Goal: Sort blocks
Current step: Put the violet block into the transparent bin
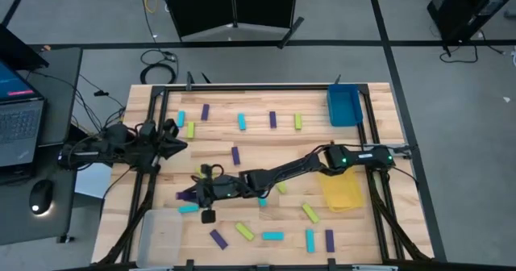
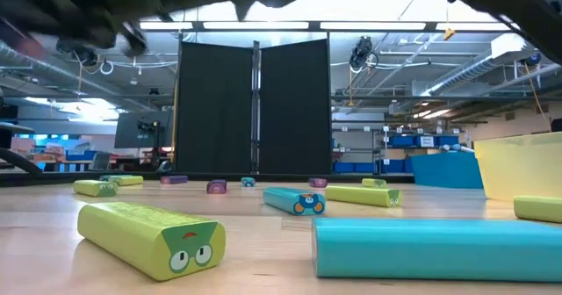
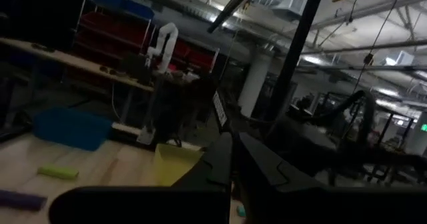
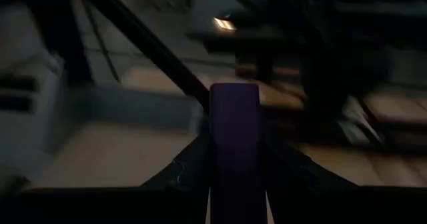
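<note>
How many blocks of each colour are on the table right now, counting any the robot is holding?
purple blocks: 6, one of them held in the right gripper
cyan blocks: 6
yellow-green blocks: 6
Total: 18 visible from above; the arm may hide others.

Blocks come in three colours: purple (image 1: 235, 155), cyan-blue (image 1: 241, 122), yellow-green (image 1: 297, 122), scattered on a pale wood-grain table (image 1: 379, 126). Yellow-green block (image 2: 149, 234) has a cartoon face printed on its end: white eyes, red mark above. Cyan block (image 2: 293, 200) has an orange-and-white face on its end. Purple block (image 4: 233, 144) sits between the dark fingers of the right gripper (image 4: 235, 164). Blue tray (image 1: 344, 106) at the far right corner, yellow tray (image 1: 342, 189) near the right edge, clear tray (image 1: 164, 232) at the near left corner.
</note>
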